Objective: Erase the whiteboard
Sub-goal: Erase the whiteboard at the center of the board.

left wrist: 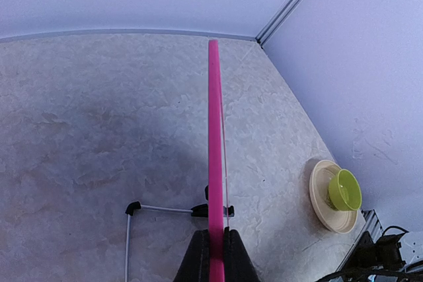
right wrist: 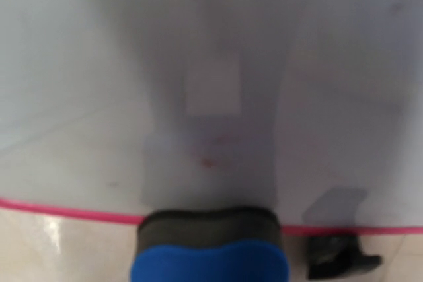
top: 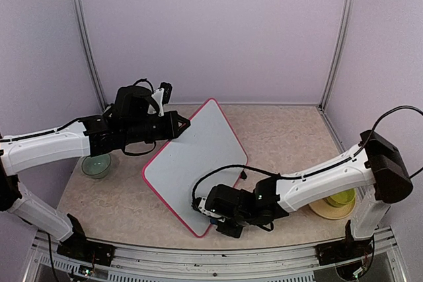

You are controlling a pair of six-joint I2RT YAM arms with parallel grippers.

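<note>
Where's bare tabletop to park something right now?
Free: back-right marble tabletop, between the red-rimmed white whiteboard and the right wall; front-left, between the pale green bowl and the board. Crowded: front centre, right gripper with blue eraser; cream plate with lime bowl.

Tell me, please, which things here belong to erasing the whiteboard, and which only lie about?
For the job:
- whiteboard, its rim clamped by the left hand
- eraser in the right hand

Lying about:
- pale bowl
- green cup on a beige plate
</note>
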